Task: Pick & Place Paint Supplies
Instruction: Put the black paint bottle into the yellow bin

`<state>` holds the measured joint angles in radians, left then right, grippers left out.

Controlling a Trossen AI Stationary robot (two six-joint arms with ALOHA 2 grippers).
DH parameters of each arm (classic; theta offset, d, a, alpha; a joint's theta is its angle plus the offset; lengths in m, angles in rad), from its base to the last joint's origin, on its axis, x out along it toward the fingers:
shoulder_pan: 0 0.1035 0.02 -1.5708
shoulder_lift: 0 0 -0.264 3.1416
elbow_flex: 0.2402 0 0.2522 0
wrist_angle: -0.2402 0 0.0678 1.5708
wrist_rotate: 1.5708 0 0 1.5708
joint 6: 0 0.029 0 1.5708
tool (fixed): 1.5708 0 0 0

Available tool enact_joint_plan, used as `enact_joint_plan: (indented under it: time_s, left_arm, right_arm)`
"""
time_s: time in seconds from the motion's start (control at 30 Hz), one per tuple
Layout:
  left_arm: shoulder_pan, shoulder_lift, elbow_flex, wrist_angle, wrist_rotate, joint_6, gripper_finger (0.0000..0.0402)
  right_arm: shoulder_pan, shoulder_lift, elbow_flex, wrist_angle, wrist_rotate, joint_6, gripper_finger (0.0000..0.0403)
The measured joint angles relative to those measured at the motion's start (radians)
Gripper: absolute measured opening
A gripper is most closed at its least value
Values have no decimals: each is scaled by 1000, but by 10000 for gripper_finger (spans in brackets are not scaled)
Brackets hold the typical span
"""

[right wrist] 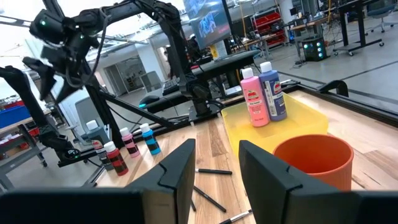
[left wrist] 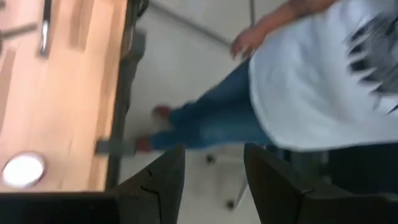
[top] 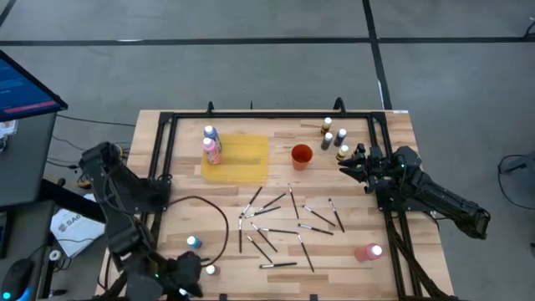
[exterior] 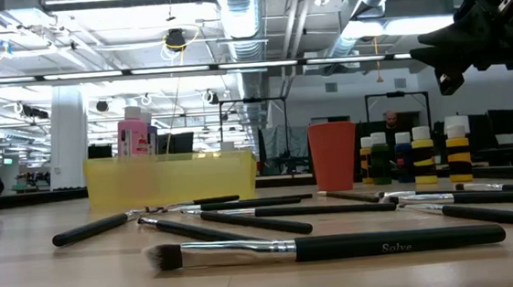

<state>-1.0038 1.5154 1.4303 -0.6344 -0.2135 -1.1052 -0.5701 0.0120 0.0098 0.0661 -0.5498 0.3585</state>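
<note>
Left gripper (top: pixel 185 276) hangs over the bench's (top: pixel 184 180) near left corner, fingers parted on nothing. Pink bottle (top: pixel 211 148) and blue bottle (top: pixel 210 134) stand upright in the yellow bin (top: pixel 242 157). Mid-bench, brushes (top: pixel 276 227) lie flat, scattered, pointing every way. Right gripper (top: pixel 349 160) hovers by the orange cup (top: pixel 301 155), spread and empty.

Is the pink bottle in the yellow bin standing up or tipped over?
Upright: the pink bottle stands cap-up in the yellow bin.
</note>
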Motion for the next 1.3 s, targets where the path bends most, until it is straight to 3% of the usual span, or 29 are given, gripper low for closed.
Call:
enact_joint_plan:
  time_s: [0.2,0.7,0.97,1.3]
  left_arm:
    - [-11,21,-1,-122,91,-1,156]
    - [-46,67,-2,-204,108,0,156]
    - [-4,14,-2,-203,80,-58,155]
    - [58,-10,-2,-205,169,69,208]
  right_arm:
    - [0,0,0,0,0,0,120]
    - [0,0,0,0,0,0,120]
    - [0,0,0,0,0,0,120]
    - [0,0,0,0,0,0,120]
